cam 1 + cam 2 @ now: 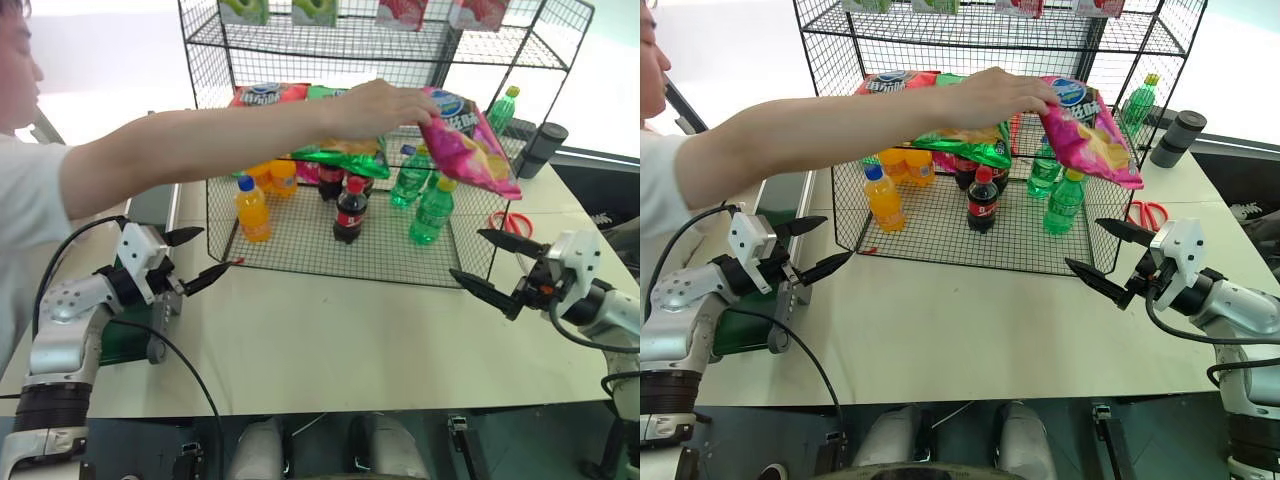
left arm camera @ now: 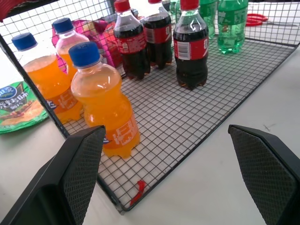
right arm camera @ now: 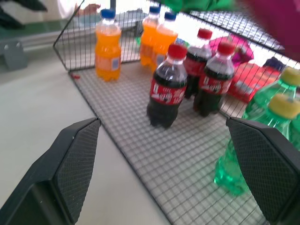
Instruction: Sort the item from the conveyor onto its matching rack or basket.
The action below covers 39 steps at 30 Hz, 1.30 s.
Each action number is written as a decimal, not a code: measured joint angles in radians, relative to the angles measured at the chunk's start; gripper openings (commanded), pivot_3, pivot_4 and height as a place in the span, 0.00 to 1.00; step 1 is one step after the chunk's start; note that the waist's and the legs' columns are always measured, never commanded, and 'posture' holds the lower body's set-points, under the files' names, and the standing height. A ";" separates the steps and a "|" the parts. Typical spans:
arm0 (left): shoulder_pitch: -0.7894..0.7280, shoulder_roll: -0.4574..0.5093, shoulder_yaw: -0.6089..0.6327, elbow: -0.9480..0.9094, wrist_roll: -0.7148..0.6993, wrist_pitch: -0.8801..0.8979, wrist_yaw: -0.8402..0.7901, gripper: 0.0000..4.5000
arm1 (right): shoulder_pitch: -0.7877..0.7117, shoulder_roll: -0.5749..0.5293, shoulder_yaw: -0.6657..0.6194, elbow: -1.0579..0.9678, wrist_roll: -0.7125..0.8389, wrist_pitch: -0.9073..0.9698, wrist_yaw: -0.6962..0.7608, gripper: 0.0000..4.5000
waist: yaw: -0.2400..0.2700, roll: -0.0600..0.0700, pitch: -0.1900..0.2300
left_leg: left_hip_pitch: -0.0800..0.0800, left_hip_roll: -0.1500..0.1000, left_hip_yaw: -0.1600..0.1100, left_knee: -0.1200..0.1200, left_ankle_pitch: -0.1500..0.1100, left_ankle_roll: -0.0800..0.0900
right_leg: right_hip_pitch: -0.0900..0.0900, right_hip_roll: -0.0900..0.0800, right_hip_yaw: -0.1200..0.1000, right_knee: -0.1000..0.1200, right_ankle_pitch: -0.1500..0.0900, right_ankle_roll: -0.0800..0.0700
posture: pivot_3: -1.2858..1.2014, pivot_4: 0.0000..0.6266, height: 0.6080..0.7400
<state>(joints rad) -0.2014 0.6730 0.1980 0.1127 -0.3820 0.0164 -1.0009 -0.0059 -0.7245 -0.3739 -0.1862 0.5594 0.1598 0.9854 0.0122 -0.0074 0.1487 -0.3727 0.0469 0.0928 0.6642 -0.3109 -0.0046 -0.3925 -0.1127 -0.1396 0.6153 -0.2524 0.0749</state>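
Observation:
A person's hand (image 1: 372, 108) reaches across the black wire rack (image 1: 300, 248) and holds the magenta-pink crisp bag (image 1: 468, 142) in the air by its top, in front of the rack's right side. My left gripper (image 1: 222, 248) is open at the rack's front left corner, empty, its fingers (image 2: 84, 159) facing the orange bottles. My right gripper (image 1: 465, 252) is open and empty by the front right corner, below the pink bag. The dark green conveyor (image 1: 128, 340) lies at the table's left edge beside my left arm.
On the rack's bottom tier stand orange bottles (image 1: 252, 210), cola bottles (image 1: 349, 212) and green bottles (image 1: 432, 212). A green bag (image 1: 340, 158) lies on the middle tier under the person's hand. Red scissors (image 1: 512, 221) and a dark tumbler (image 1: 543, 148) sit to the right of the rack.

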 measured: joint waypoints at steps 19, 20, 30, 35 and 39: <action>0.001 -0.004 -0.020 -0.007 0.001 -0.001 -0.001 1.00 | -0.020 0.044 -0.035 -0.027 0.082 0.027 -0.058 0.99 | -0.001 0.000 0.000 | 0.000 0.000 0.000 0.000 0.000 0.000 | 0.000 0.000 0.000 0.000 0.000 0.000 | 0.52 0.24 1.00; 0.003 -0.003 -0.020 -0.010 0.001 -0.001 -0.001 1.00 | -0.019 0.044 -0.033 -0.027 0.087 0.035 -0.057 0.99 | -0.001 0.000 0.000 | 0.000 0.000 0.000 0.000 0.000 0.000 | 0.000 0.000 0.000 0.000 0.000 0.000 | 0.52 0.24 1.00; 0.052 0.000 -0.018 -0.045 0.001 -0.003 0.002 1.00 | 0.009 -0.006 0.065 -0.125 0.140 0.133 0.053 0.99 | 0.000 0.000 0.000 | 0.000 0.000 -0.001 0.000 0.000 0.000 | 0.000 0.000 0.000 0.000 0.000 0.000 | 0.52 0.24 1.00; 0.073 0.003 -0.017 -0.054 0.001 -0.003 0.006 1.00 | -0.016 -0.059 0.127 -0.173 0.209 0.220 0.157 0.99 | -0.002 0.000 0.000 | 0.000 0.000 -0.001 0.000 0.000 0.000 | 0.000 0.000 0.000 0.000 0.000 0.000 | 0.52 0.24 1.00; 0.074 0.003 -0.017 -0.062 0.001 -0.003 0.010 1.00 | -0.079 -0.061 0.152 -0.161 0.210 0.246 0.185 0.99 | 0.000 0.000 0.000 | 0.000 0.000 -0.001 0.000 0.000 0.000 | 0.000 0.000 0.000 0.000 0.000 0.000 | 0.52 0.24 1.00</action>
<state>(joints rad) -0.1272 0.6758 0.1810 0.0504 -0.3809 0.0136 -0.9912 -0.0849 -0.7855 -0.2220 -0.3476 0.7696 0.4057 1.1705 0.0121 -0.0079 0.1483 -0.3727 0.0472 0.0920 0.6645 -0.3112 -0.0042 -0.3927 -0.1129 -0.1395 0.6152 -0.2522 0.0744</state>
